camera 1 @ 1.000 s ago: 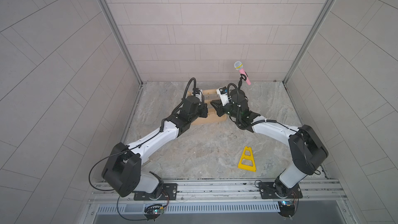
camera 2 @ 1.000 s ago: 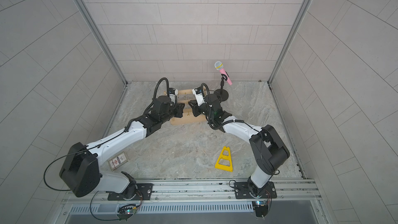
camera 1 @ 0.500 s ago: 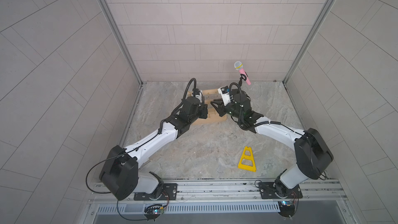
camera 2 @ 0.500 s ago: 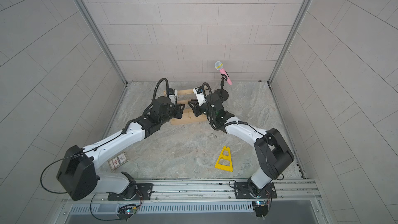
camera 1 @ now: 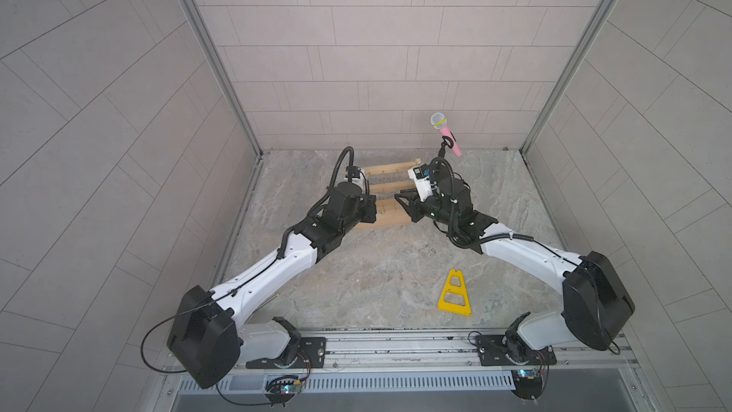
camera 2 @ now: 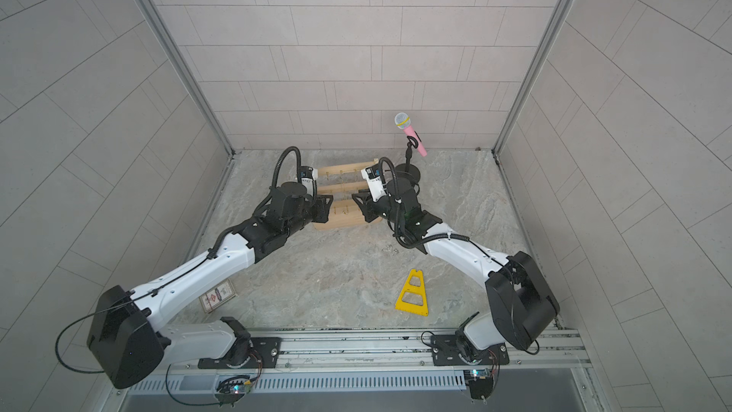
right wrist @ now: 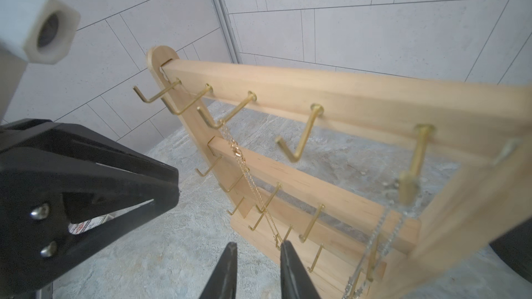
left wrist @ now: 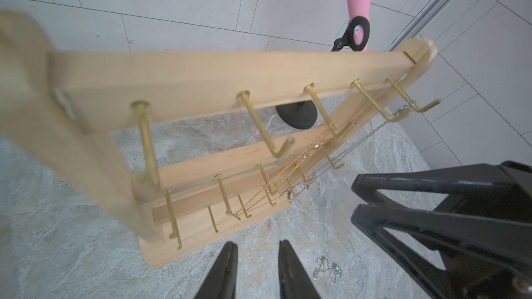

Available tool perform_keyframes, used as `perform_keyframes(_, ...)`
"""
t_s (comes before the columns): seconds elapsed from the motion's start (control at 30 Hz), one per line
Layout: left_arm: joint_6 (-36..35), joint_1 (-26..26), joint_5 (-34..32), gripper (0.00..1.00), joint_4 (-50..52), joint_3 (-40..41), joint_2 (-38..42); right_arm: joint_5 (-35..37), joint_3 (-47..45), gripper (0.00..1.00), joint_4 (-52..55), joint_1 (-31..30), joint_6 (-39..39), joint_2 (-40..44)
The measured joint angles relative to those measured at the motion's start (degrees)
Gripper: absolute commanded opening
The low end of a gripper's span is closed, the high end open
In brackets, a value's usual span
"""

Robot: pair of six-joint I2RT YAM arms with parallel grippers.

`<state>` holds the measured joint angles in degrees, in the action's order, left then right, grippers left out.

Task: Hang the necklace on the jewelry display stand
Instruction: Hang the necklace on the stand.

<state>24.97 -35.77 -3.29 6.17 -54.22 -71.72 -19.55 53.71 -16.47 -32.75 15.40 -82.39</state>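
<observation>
Step in hand looks like let-go and back-off: gold necklace (right wrist: 237, 152) hangs from a hook on the top bar of the stand (left wrist: 230, 73) and drapes down across the lower bars toward the stand's base

A silver necklace (right wrist: 374, 234) hangs from another top-bar hook, further along the stand. A loose chain (left wrist: 328, 268) lies on the desk (left wrist: 57, 254) just in front of the stand's base

Left pincer (left wrist: 257, 243): jaws a narrow gap apart, nothing between them, hovering just in front of the stand's base

Right pincer (right wrist: 257, 244): same narrow gap, empty, also in front of the stand and facing the left one. One finger sits very near the low end of the gold necklace, cannot tell if it touches

Next move, my read: pull both pincers straight back from the stand, clear of the hooks and the hanging chain, slowly enough not to drag the gold necklace off its hook
</observation>
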Motion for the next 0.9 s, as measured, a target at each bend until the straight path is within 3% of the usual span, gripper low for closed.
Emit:
perform_keyframes(0.37, 2.1, 0.0, -2.21, 0.31, 6.71, 4.87, 8.63, 2.32, -4.48, 0.25, 1.77, -2.49, 1.25, 5.75)
perform_keyframes(0.9, 5.95, 2.86, -2.78, 0.31, 13.31, 9.88, 12.68, 9.16, -7.1, 0.16, -3.85, -8.85, 5.01, 3.04)
